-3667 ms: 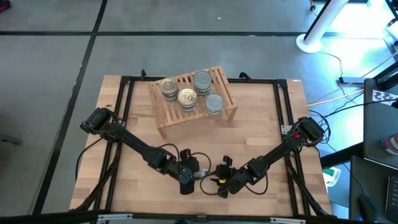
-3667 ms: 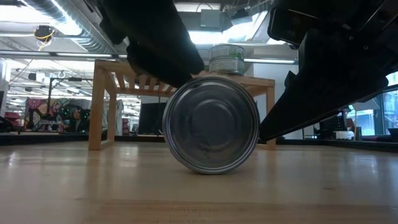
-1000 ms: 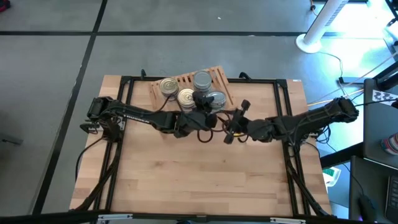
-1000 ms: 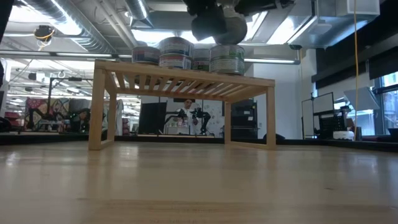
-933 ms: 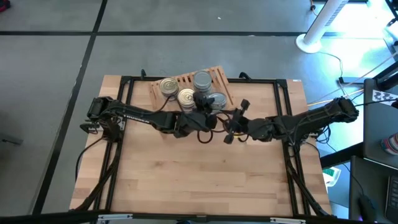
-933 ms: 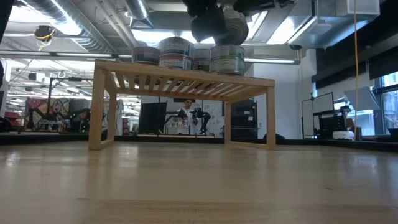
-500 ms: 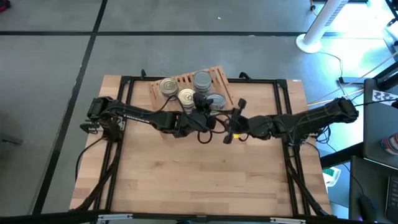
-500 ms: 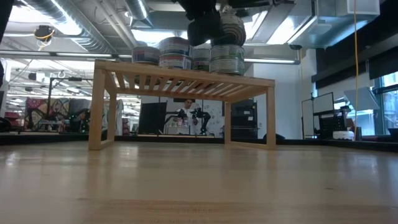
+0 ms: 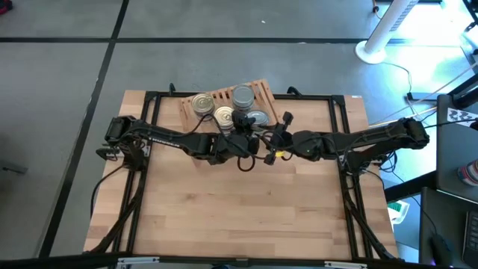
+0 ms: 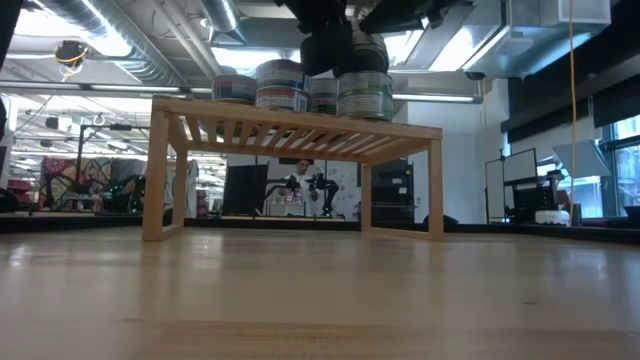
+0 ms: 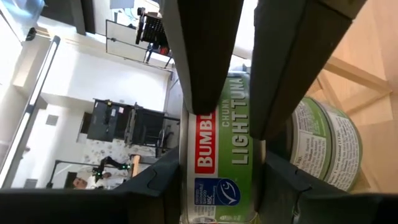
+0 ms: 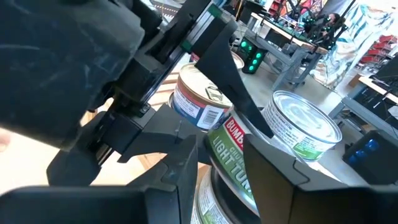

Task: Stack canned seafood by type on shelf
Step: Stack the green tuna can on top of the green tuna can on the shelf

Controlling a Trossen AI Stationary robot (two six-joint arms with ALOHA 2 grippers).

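Note:
The shelf stands at the table's far middle. Tins stand on it: gold tops to the left, silver tops to the right. My left gripper is shut on a green-labelled tuna tin, tilted just over the shelf's near right stack. Whether the tin touches that stack I cannot tell. My right gripper is open, its fingers a little apart just in front of the tin's green side wall. Whether they touch it I cannot tell. My left gripper pinches the tuna tin between its two fingers, one on each flat end, so the label shows between them. The fingers come nearly level from the table's left. The tin is held nearly upright, a little tilted, above the stack's top tin.
The shelf's far right slats are bare. A black frame runs around the wooden table top. Cables hang by both wrists.
My right gripper has gone toward the table's left and far edges, closing in on the tin held by my left gripper. The tin stays above the near right stack.

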